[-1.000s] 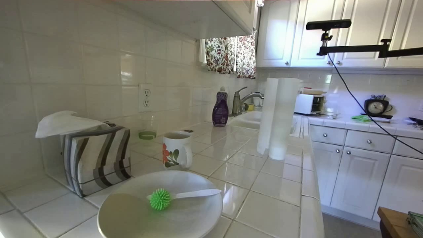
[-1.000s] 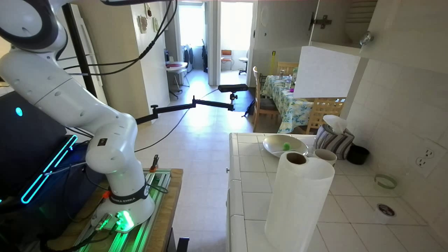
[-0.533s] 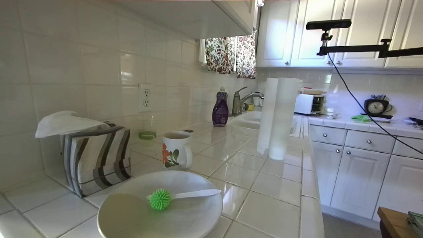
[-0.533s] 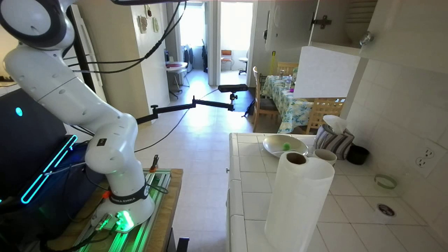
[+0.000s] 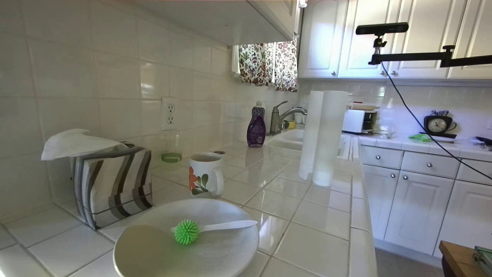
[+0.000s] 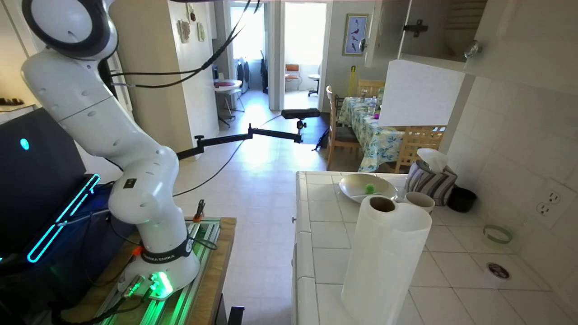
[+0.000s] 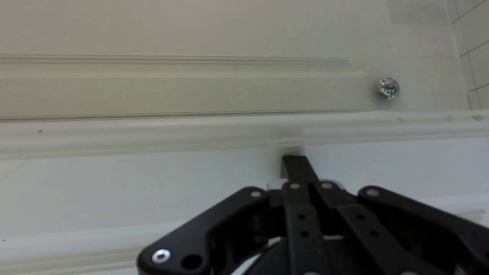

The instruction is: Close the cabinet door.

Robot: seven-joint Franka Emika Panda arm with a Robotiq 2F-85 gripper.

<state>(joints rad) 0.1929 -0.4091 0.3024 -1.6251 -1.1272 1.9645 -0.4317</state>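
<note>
Gripper (image 7: 299, 168) is closed together, holding nothing. In an exterior view, one cabinet door (image 6: 389, 27) stands open, two upper knobs (image 6: 473, 49) show, one arm (image 6: 101, 115) is cut off at top.

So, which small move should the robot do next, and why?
Probably a gentle closing push on the cabinet door: in an exterior view it stands open, its hinge exposed, and in the wrist view the shut gripper points at a white panel, apparently that door; contact is unclear.
</note>
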